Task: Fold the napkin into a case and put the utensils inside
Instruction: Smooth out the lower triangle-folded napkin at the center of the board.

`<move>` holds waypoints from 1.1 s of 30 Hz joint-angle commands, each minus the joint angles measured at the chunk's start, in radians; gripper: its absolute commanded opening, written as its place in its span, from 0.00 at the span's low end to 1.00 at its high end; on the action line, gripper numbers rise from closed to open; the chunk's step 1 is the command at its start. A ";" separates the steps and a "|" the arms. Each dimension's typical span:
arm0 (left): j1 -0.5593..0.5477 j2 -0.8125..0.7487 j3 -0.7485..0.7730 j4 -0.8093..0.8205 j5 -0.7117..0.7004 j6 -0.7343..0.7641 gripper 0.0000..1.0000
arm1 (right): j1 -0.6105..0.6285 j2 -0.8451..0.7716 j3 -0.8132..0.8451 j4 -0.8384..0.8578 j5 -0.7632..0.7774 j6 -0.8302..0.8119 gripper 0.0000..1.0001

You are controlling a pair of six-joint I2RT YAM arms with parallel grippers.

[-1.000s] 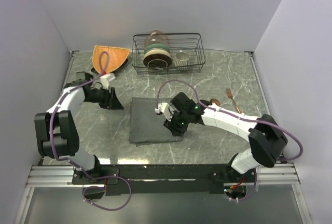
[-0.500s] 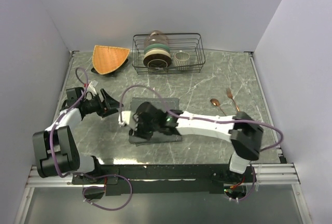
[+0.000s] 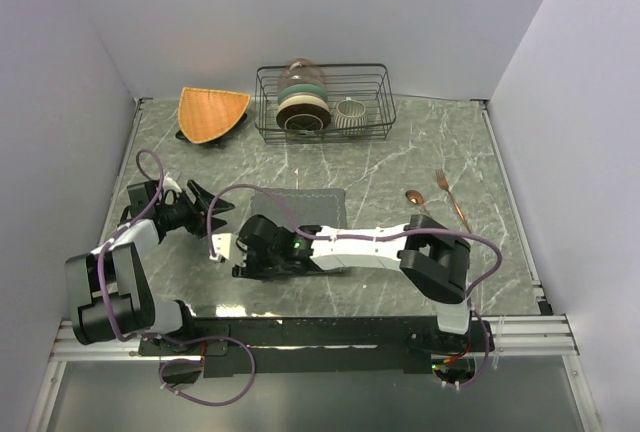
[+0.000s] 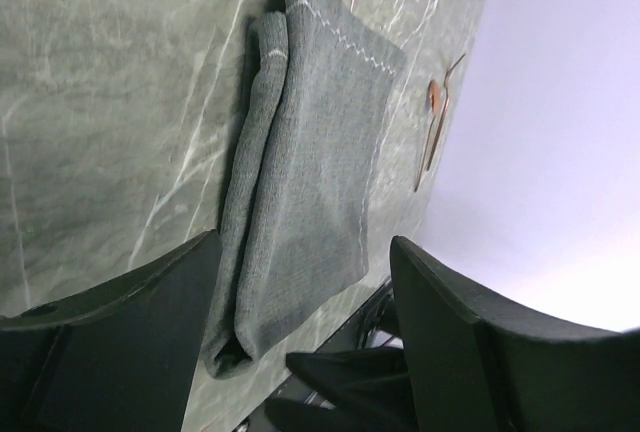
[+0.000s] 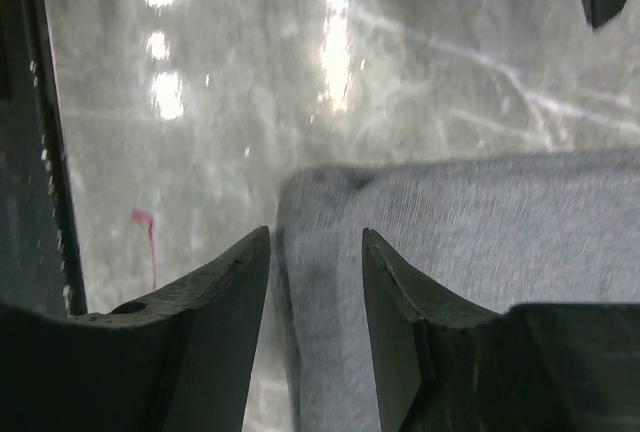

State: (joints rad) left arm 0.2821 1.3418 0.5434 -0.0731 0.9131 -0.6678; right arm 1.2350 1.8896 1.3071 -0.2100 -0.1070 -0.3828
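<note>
Napkin [image 3: 305, 202] beneath right arm [image 3: 360, 244] stretched low leftward

The napkin [image 4: 310, 152] is soft matt grey woven cloth with pale stitching. The tabletop [image 5: 400, 52] looks like polished green-grey stone, glossy, throwing back lamp glare. The utensils [image 3: 412, 196] are shiny copper-coloured metal; the rack [image 3: 320, 67], thin dark wire.

Bright even light; right wrist view is soft, glare streaking the table [image 5: 335, 42]
</note>
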 commanded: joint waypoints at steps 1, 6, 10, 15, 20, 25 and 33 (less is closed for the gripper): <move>0.012 0.026 0.013 0.064 -0.006 -0.072 0.74 | 0.020 0.037 0.061 0.058 0.041 -0.013 0.49; 0.026 0.033 -0.003 0.091 -0.014 -0.119 0.74 | 0.029 0.068 0.064 0.052 0.026 -0.016 0.49; 0.034 0.037 -0.026 0.114 -0.026 -0.154 0.75 | 0.034 0.085 0.057 0.054 0.038 -0.024 0.50; 0.035 0.046 -0.053 0.173 -0.030 -0.211 0.75 | 0.034 0.094 0.034 0.072 0.078 -0.048 0.44; 0.038 0.059 -0.069 0.196 -0.033 -0.227 0.75 | 0.034 0.066 0.006 0.096 0.104 -0.059 0.16; 0.037 0.074 -0.097 0.251 -0.026 -0.257 0.76 | 0.015 0.019 0.000 0.097 0.104 -0.057 0.00; 0.042 0.073 -0.183 0.482 -0.002 -0.410 0.99 | -0.048 -0.096 -0.038 0.075 0.027 -0.027 0.00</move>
State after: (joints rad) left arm 0.3161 1.4216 0.4160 0.2089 0.8856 -0.9482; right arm 1.2209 1.8984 1.2930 -0.1570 -0.0471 -0.4305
